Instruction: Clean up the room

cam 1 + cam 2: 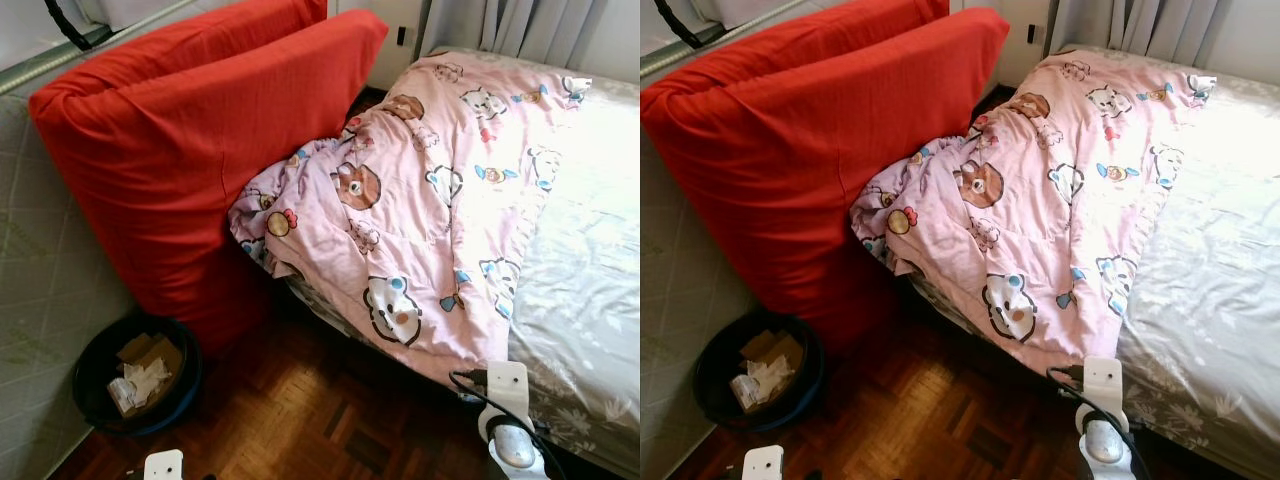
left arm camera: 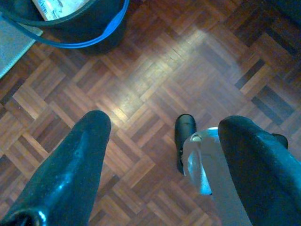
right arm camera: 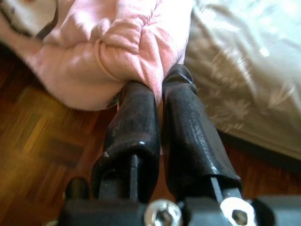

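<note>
At bed's edge, right tool pinching quilt.

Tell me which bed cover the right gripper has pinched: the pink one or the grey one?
The pink cartoon quilt; the right gripper pinches its hanging edge, beside the grey floral sheet.

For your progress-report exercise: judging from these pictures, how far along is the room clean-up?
Done: paper scraps sit in the black bin. In hand: the right gripper is shut on the hanging edge of the pink quilt. Left: the quilt lies bunched against the red cushion, unspread over the bed; the left gripper hangs open.
</note>
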Available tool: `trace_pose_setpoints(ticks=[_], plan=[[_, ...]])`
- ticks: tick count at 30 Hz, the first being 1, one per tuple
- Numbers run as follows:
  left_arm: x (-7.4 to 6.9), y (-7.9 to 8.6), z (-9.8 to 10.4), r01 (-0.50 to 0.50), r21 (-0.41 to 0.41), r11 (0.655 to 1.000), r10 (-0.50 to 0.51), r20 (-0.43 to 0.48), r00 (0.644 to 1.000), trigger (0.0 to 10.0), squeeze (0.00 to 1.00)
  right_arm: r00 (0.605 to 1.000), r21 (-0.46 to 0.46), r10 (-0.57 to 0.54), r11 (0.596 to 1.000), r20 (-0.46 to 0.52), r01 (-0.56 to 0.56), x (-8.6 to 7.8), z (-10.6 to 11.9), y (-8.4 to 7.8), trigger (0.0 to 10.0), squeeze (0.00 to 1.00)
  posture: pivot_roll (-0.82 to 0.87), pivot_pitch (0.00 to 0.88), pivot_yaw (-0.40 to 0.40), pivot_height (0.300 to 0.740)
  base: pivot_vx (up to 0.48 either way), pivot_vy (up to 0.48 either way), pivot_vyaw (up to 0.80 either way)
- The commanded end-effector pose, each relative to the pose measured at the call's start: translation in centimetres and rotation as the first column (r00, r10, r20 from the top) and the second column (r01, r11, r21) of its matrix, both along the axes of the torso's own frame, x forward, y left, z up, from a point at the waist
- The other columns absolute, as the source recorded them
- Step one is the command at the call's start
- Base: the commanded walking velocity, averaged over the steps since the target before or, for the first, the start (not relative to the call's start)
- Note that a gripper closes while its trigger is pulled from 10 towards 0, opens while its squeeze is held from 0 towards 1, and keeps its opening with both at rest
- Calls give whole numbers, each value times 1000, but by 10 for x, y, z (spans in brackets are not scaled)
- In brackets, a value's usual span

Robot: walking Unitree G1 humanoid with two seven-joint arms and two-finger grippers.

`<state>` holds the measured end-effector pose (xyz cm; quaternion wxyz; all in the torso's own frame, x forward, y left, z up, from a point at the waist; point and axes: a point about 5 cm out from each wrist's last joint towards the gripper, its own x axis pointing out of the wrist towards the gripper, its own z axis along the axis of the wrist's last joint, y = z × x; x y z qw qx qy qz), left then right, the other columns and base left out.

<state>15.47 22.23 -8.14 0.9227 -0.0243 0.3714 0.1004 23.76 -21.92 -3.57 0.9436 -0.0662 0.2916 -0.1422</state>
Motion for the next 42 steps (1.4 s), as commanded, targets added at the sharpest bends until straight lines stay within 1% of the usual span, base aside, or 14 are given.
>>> trace_pose_setpoints(ticks=[1, 4, 5, 6, 8, 16, 17, 18, 19, 21, 27, 30, 34, 42], plan=[[-8, 1, -3, 5, 13, 1000, -5, -22, 1000, 10000, 0, 1000, 20, 2, 1000, -31, -1, -5, -6, 2, 10000, 0, -49, 150, 19, 740, 0, 0, 0], [-9, 1, -3, 4, 13, 1000, -4, -21, 1000, 10000, 0, 999, 35, 13, 999, -32, -12, -6, -7, 4, 10000, 59, -46, 149, 17, 740, 0, 0, 0], [-9, 2, -3, 3, 14, 1000, -2, -22, 1000, 10000, 0, 999, 39, 16, 999, -28, -14, -5, -7, 5, 10000, 541, -46, 149, 17, 740, 0, 0, 0], [-10, 3, -3, 0, 15, 1000, 0, -23, 1000, 10000, 0, 999, 45, 20, 999, -26, -19, -5, -7, 6, 10000, 839, -46, 151, 18, 740, 0, 0, 0], [-10, 3, -3, -1, 16, 1000, 1, -23, 1000, 10000, 0, 999, 49, 20, 999, -26, -19, -5, -7, 6, 10000, 843, -45, 150, 18, 740, 0, 0, 0], [-10, 5, -2, -7, 18, 1000, 7, -19, 1000, 10000, 0, 999, 55, 15, 998, -35, -13, -8, -10, 6, 10000, 788, -46, 152, 18, 740, 0, 0, 0], [-10, 5, -2, -7, 17, 1000, 7, -17, 1000, 10000, 0, 999, 59, 17, 998, -37, -15, -9, -11, 6, 10000, 514, -46, 151, 18, 740, 0, 0, 0], [-10, 5, -2, -7, 17, 1000, 7, -17, 1000, 10000, 0, 999, 59, 17, 998, -37, -15, -9, -11, 6, 10000, 514, -46, 151, 18, 740, 0, 0, 0], [-10, 5, -2, -7, 17, 1000, 7, -16, 1000, 10000, 0, 999, 60, 19, 998, -40, -16, -10, -11, 6, 10000, 184, -46, 151, 18, 740, 0, 0, 0], [-10, 4, -2, -7, 16, 1000, 8, -15, 1000, 10000, 0, 999, 55, 21, 998, -48, -18, -12, -13, 5, 10000, 0, -44, 151, 16, 740, 0, 0, 0], [-11, 3, -3, -6, 16, 1000, 6, -16, 1000, 10000, 0, 998, 71, 26, 997, -56, -22, -13, -15, 7, 10000, 0, -44, 151, 16, 740, 0, 0, 0], [-11, 3, -3, 0, 15, 1000, 0, -21, 1000, 10000, 0, 989, 57, 112, 993, -95, -107, -17, -19, 14, 10000, 0, -53, 140, 22, 740, 0, 0, 0], [-10, 4, -2, 4, 18, 1000, -4, -22, 1000, 10000, 0, 971, 138, 219, 969, -100, -204, -19, -23, 25, 10000, 0, -57, 122, 17, 740, 0, 0, 0], [-7, 5, -1, 1, 21, 1000, 0, -12, 1000, 10000, 0, 970, 231, 131, 969, -203, -83, -44, -39, 19, 10000, 0, -56, 91, 28, 740, 0, 0, 0]])
